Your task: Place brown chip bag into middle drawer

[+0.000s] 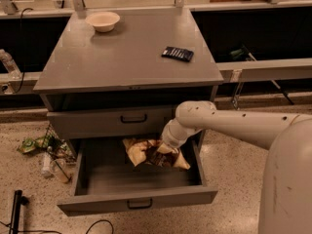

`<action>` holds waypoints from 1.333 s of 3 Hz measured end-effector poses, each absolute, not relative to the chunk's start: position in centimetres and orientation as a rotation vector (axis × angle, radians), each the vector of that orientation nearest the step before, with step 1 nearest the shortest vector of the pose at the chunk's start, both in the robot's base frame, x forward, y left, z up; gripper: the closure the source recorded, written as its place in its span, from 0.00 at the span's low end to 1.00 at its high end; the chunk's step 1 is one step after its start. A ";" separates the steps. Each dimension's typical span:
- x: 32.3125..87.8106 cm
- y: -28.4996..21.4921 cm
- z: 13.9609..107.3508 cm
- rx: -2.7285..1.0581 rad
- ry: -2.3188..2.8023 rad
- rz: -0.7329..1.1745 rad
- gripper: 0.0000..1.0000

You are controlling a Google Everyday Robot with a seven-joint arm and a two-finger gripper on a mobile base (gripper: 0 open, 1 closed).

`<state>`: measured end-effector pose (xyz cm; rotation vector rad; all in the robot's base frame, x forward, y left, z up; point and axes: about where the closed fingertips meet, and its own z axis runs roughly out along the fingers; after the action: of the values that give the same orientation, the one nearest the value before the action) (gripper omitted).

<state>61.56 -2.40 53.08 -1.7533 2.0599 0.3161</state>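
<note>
The counter [122, 62] is lit softly from above, and a pale shine is seen on it. The end effector [165, 149] is placed in the darker, shaded middle drawer [97, 202].

Bag [146, 152]: dk brown middle, pale yellow ends, crinkly sheen, a few pale flecks. Drawer [136, 199]: flat grey in & out, small black handle [140, 204]. Gripper [165, 148] is down at the bag's right part inside the drawer; what shows of it is off-white, like the arm [243, 126], a plain cream shell w/ a few small dark dots. Cabinet [126, 57]: same matte grey, top a shade lighter. Bowl [103, 20], back left of top: cream, no pattern. Packet [177, 53]: black w/ faint pale marks. Floor [234, 179]: beige, speckled. Wrappers [29, 144] left of cabinet: green, some yellow.
</note>
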 end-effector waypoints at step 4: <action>57.5 -3.1 53.7 -1.601 2.116 0.342 0.15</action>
<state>57.52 -3.12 53.71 -1.6014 2.1156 0.3423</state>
